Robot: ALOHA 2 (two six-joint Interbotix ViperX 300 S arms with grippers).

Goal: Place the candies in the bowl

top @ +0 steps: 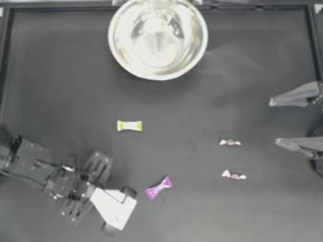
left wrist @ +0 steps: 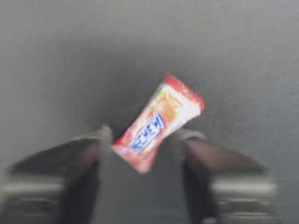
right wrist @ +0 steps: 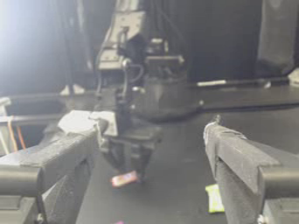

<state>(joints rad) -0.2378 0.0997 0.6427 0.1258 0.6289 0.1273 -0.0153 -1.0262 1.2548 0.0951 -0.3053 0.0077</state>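
The left arm (top: 54, 177) was a dark grey, blocky assembly with exposed brackets, thin cables and small pale fittings, ending in a pale, wedge-shaped left gripper (top: 117, 211). The right gripper (top: 287, 120) showed two grey tapered jaws. Orange wiring showed beyond the table edge, at the far left of the right wrist view.

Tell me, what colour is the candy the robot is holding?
Red-pink candy, with blue letters; best in left wrist view.

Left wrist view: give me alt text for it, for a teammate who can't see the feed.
The left gripper holds a red-pink stick-like candy with blue lettering between its two dark jaws, tilted, its free end sticking out past the jaw tips. Behind it is only the bare dark table.
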